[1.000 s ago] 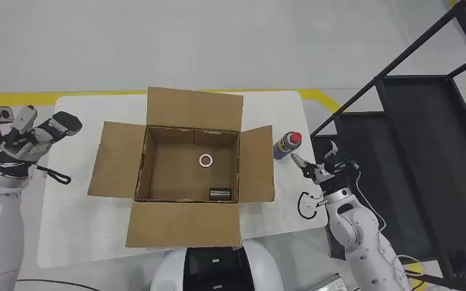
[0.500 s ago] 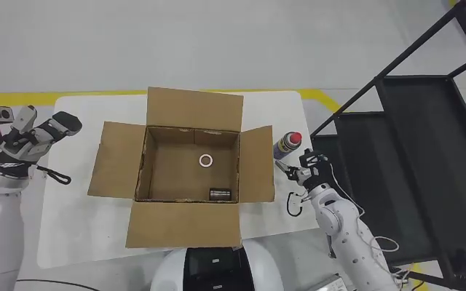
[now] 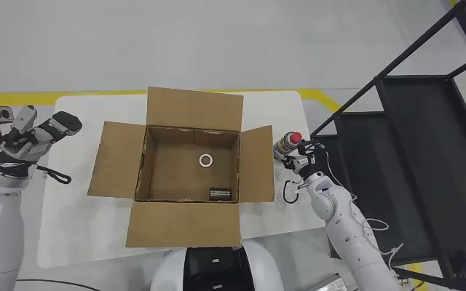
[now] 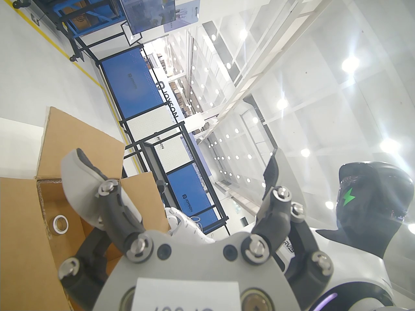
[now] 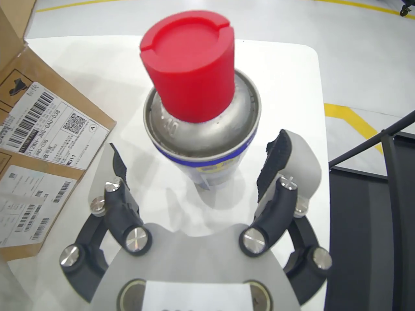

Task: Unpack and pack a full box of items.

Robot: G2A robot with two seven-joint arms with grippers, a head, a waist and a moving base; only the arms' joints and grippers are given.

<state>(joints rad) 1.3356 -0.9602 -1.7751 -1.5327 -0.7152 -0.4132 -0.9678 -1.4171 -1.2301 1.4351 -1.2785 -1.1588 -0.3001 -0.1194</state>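
An open cardboard box (image 3: 192,164) sits mid-table with its flaps spread. Inside it lie a white tape ring (image 3: 206,160) and a small dark item (image 3: 220,193). Just right of the box's right flap, a spray can (image 3: 286,144) with a red cap (image 5: 188,75) stands upright on the table. My right gripper (image 3: 297,155) is open around the can (image 5: 202,137), one finger on each side, not touching it. My left gripper (image 3: 61,124) is held off the table's left edge, open and holding nothing (image 4: 175,169). The box (image 4: 82,150) and tape ring (image 4: 60,224) show beyond it.
The white table (image 3: 273,109) has bare room behind and left of the box. The box's right flap (image 5: 42,131), bearing labels, lies close beside the can. A black metal stair frame (image 3: 408,131) stands just right of the table, close to my right arm.
My right arm has moved left from off the table's right edge to the spray can, and its open fingers now straddle it. The left arm has not moved.
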